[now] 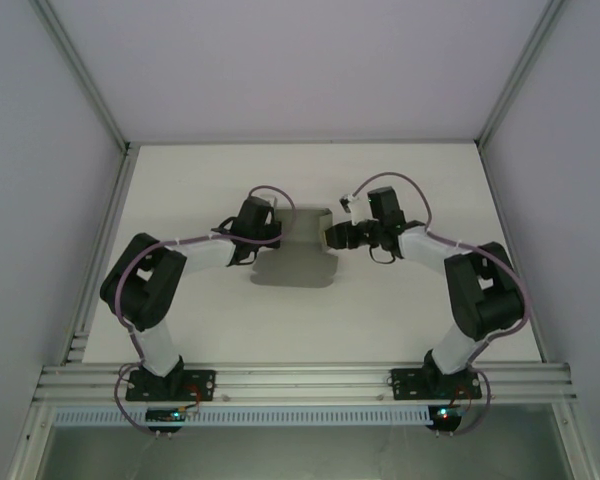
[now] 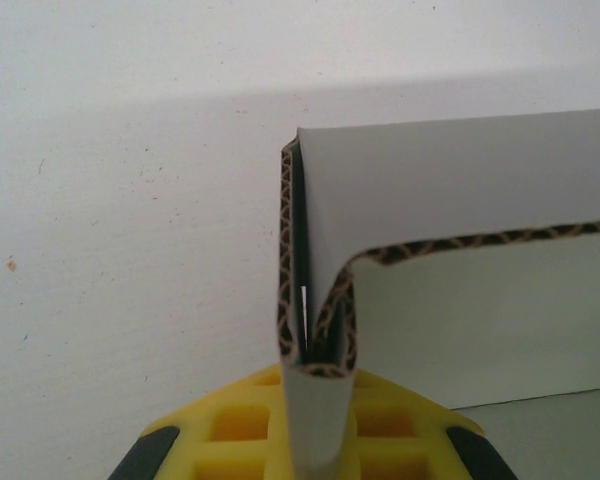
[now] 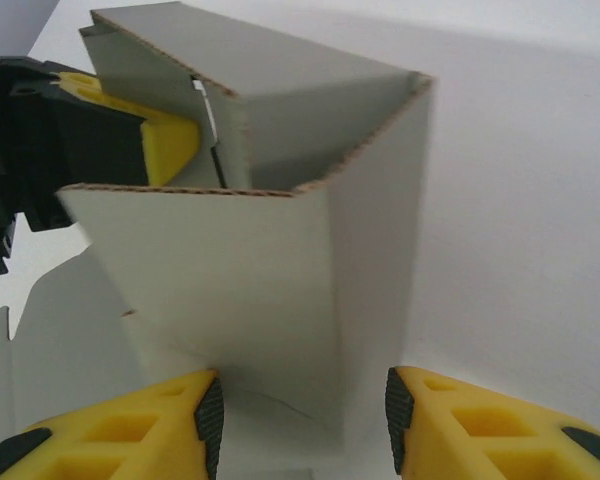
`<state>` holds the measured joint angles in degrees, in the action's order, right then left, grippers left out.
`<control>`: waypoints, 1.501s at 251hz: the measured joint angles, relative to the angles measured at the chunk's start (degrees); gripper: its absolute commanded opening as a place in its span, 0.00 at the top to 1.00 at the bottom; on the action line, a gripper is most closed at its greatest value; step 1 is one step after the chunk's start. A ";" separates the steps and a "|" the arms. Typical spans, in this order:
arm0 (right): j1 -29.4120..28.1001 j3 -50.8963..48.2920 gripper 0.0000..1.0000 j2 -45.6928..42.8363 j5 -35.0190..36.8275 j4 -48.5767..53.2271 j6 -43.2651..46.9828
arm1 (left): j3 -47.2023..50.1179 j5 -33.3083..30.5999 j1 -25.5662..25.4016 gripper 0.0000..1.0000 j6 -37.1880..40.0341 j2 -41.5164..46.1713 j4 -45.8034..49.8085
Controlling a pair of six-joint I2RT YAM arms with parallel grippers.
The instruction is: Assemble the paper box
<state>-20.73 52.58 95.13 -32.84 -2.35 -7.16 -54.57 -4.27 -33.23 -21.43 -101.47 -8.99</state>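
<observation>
The left end effector (image 2: 315, 440) is pressed together on a doubled-over side wall of the grey corrugated paperboard box (image 1: 305, 250), which stands half-raised at the middle of the white table (image 1: 180, 180) between the two arms; that pinch should serve as the firm anchor. The right end effector (image 3: 300, 415) is spread, its yellow fingers (image 3: 130, 435) facing the box's right wall from outside without visibly pressing. It should probably close squarely and raise the wall slowly, lest the thin board buckle.
</observation>
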 measured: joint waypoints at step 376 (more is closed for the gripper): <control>-16.85 28.85 0.64 21.40 49.75 15.47 -13.62 | -1.31 -7.58 -0.63 1.00 -2.69 -0.66 1.31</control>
<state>-37.58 81.43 116.53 16.91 13.13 -20.78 -55.88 -11.86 -33.87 -24.12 -102.13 -7.68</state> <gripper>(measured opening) 0.364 0.063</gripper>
